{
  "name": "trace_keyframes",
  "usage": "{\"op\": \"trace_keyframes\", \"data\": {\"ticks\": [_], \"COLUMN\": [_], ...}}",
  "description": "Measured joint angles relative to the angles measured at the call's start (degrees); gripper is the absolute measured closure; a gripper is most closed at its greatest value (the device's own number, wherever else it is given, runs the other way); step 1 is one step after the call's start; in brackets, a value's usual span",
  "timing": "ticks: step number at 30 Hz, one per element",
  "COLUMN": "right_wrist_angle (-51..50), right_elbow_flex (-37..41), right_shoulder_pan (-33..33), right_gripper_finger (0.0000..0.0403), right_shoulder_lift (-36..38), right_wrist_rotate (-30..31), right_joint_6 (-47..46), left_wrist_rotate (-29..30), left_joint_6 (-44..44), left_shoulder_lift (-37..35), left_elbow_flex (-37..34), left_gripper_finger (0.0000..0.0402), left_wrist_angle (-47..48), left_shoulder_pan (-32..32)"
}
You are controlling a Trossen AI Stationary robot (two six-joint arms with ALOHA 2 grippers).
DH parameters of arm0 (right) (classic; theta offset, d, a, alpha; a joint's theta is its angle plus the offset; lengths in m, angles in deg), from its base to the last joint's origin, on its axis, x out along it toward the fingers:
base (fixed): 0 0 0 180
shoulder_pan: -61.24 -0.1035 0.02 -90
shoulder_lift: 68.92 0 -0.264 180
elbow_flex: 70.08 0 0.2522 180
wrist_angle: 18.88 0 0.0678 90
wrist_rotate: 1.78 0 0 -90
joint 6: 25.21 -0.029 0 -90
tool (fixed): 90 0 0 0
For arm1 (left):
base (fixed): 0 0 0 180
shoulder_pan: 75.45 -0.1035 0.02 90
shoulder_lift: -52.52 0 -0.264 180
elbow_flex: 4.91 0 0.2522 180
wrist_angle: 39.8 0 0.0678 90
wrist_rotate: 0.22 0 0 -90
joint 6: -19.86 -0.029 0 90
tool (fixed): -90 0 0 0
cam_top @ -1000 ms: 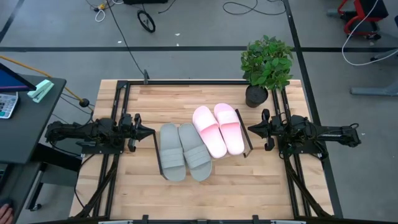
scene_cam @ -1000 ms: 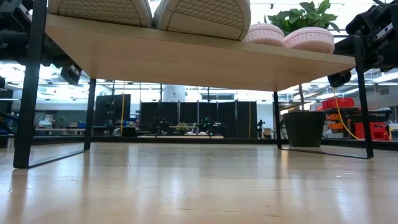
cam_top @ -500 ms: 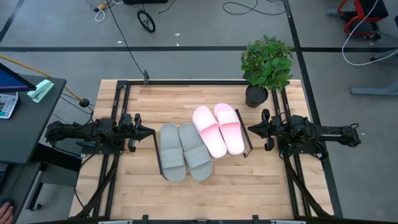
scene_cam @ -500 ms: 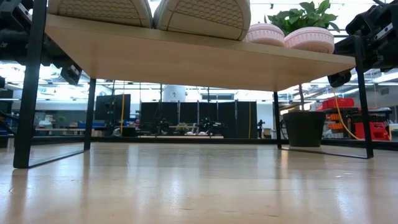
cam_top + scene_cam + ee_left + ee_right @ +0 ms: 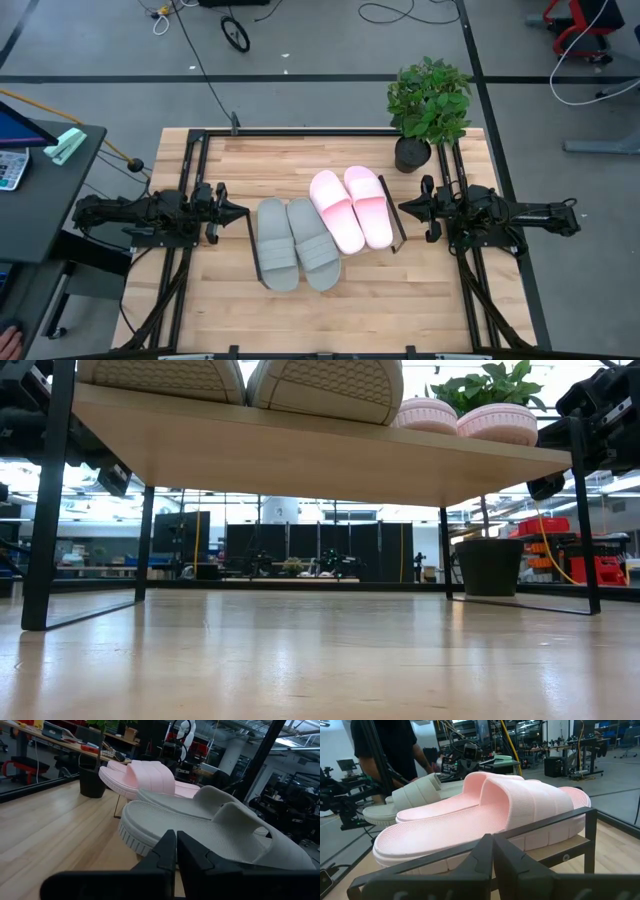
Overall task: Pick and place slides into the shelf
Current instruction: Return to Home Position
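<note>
Two pale grey slides (image 5: 296, 243) and two light pink slides (image 5: 351, 207) lie side by side, soles down, on the low shelf (image 5: 300, 450), whose light-wood board stands on thin black end frames. My left gripper (image 5: 240, 211) is shut and waits off the shelf's left end, level with the grey pair (image 5: 210, 827). My right gripper (image 5: 403, 208) is shut and waits off the shelf's right end, facing the pink pair (image 5: 485, 810). Neither gripper touches anything.
A potted plant (image 5: 428, 108) stands at the table's far right, close behind my right arm. Black frame rails (image 5: 190, 190) run along both table sides under the arms. Bare wood lies between the shelf and the table's near edge (image 5: 330, 315). A person (image 5: 390, 742) stands off the table's left side.
</note>
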Motion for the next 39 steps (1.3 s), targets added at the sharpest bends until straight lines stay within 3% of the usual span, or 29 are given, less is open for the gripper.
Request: {"op": "trace_keyframes", "data": {"ticks": [9,23,39], "right_wrist_angle": [0.0,0.0,0.0], "right_elbow_flex": [0.0,0.0,0.0], "right_shoulder_pan": [0.0,0.0,0.0], "right_gripper_finger": [0.0385,0.0385,0.0385], "right_shoulder_lift": [0.0,0.0,0.0], "right_wrist_rotate": [0.0,0.0,0.0], "right_joint_6": [0.0,0.0,0.0], "left_wrist_rotate": [0.0,0.0,0.0], "left_joint_6": [0.0,0.0,0.0], "left_shoulder_lift": [0.0,0.0,0.0], "left_elbow_flex": [0.0,0.0,0.0], "left_gripper_finger": [0.0366,0.0383,0.0368], "left_wrist_angle": [0.0,0.0,0.0], "left_shoulder_pan": [0.0,0.0,0.0]}}
